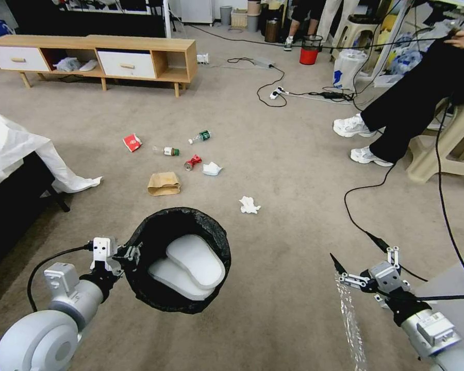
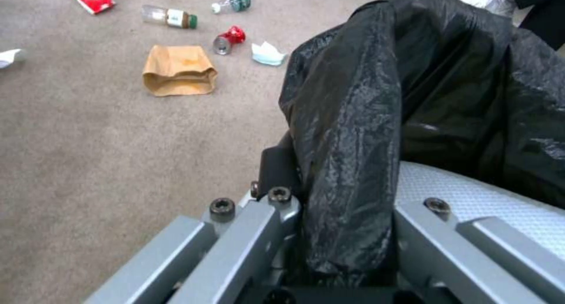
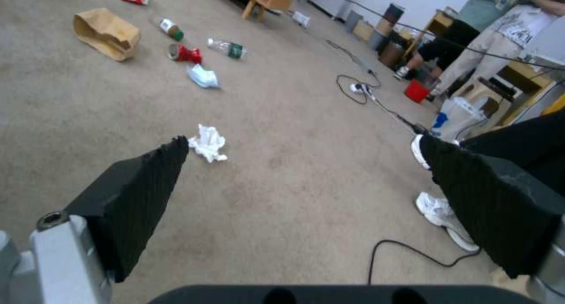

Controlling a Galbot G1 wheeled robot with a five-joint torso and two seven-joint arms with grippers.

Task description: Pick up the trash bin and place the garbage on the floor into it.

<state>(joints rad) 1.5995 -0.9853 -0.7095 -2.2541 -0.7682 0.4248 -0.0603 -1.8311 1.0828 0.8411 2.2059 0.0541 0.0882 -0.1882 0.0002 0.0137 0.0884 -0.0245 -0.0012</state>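
Observation:
My left gripper (image 1: 130,255) is shut on the left rim of the trash bin (image 1: 183,263), pinching the black bag (image 2: 412,96) folded over it. The bin hangs tilted above the floor (image 1: 273,170). The garbage lies beyond it: a brown paper bag (image 1: 164,183), a crushed red can (image 1: 193,162), two bottles (image 1: 167,151) (image 1: 200,136), a red-white packet (image 1: 132,142), a light-blue face mask and a white tissue (image 1: 211,168) (image 1: 249,205). My right gripper (image 1: 349,245) hovers open at the right, nothing between its fingers (image 3: 138,198). The tissue (image 3: 208,143) lies ahead of it.
A black cable (image 1: 368,193) loops over the carpet near my right arm. A seated person's legs and white shoes (image 1: 363,126) and a beige stool (image 1: 448,149) are at the right. A sheet-covered bed (image 1: 15,149) is left, a low wooden cabinet (image 1: 103,56) behind.

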